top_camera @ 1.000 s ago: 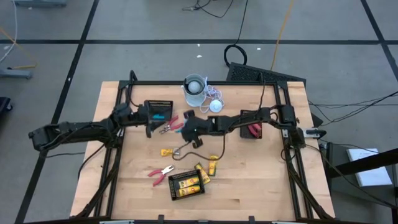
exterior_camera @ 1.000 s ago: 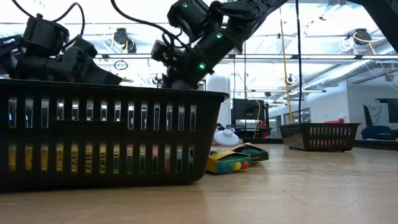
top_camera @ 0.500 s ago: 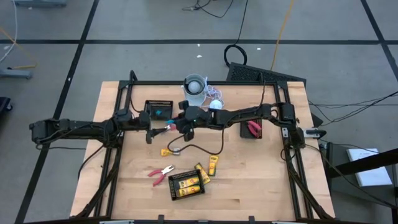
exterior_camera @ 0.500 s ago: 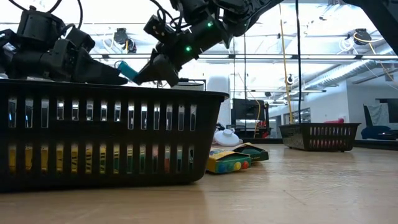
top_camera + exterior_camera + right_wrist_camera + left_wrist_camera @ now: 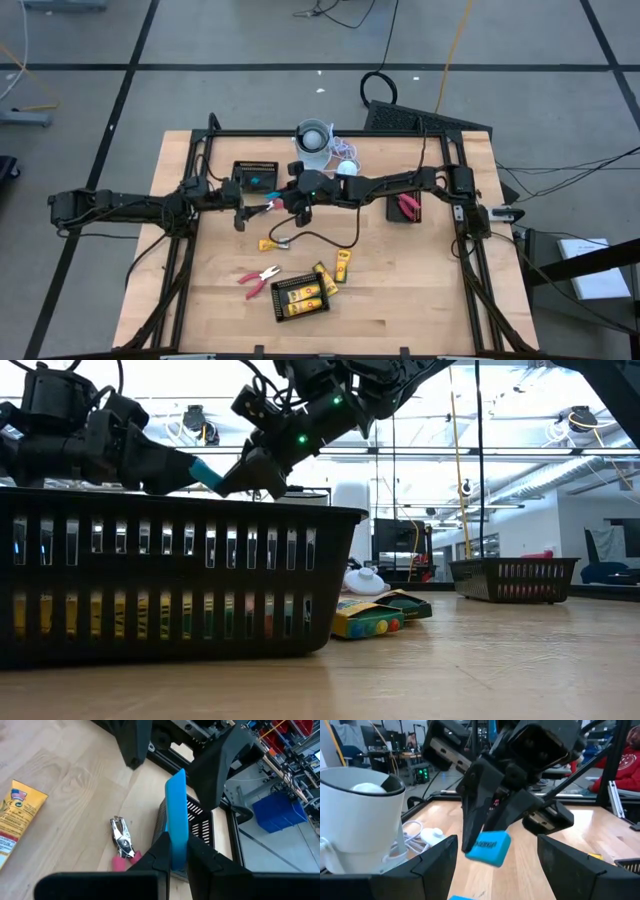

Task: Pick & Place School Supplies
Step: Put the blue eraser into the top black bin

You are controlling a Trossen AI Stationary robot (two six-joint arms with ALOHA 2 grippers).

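Note:
My right gripper is shut on a light-blue stick in the air, beside the far-left black mesh tray. My left gripper faces it, open. The stick's free end points at the gap between the left fingers; whether they touch it I cannot tell. Red-handled pliers lie on the table below. Another pair and yellow-and-black pieces lie nearer the front. My right gripper pinches one end of the blue stick between its two fingers. The fingers come from the table's right, slanting a little downward. The stick juts straight out ahead along them, lifted clear of the table and the trays.
A white cup and a white corded disc stand at the far edge. A near mesh tray holds yellow pieces. A right tray holds red-handled tools. A dark cable loops across the middle.
My right gripper has risen and gone toward the table's left with the blue stick, tipping up nearer to level, then held still. My left gripper has swung toward the stick's free end, staying open.

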